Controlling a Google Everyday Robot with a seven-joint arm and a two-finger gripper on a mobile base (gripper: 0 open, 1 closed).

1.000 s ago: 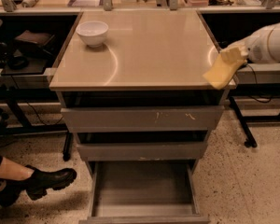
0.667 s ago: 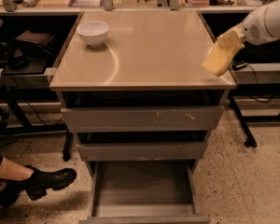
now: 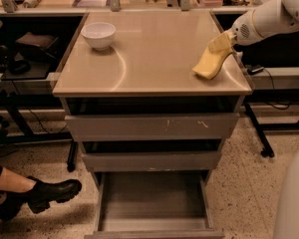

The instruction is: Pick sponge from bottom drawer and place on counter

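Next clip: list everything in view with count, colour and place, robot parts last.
counter: one, glossy beige, on top of the drawer cabinet
white bowl: one, white, far left corner of the counter
bottom drawer: one, grey, pulled open at floor level
upper drawers: two, grey, above the open one
bench: one, cluttered, metal posts, behind the counter
boots: two, black, on a person's legs, floor at lower left
sponge: cannot be told apart from the gripper's yellow end
robot arm: one, white, reaching in from upper right
gripper: one, white, over the counter's right side
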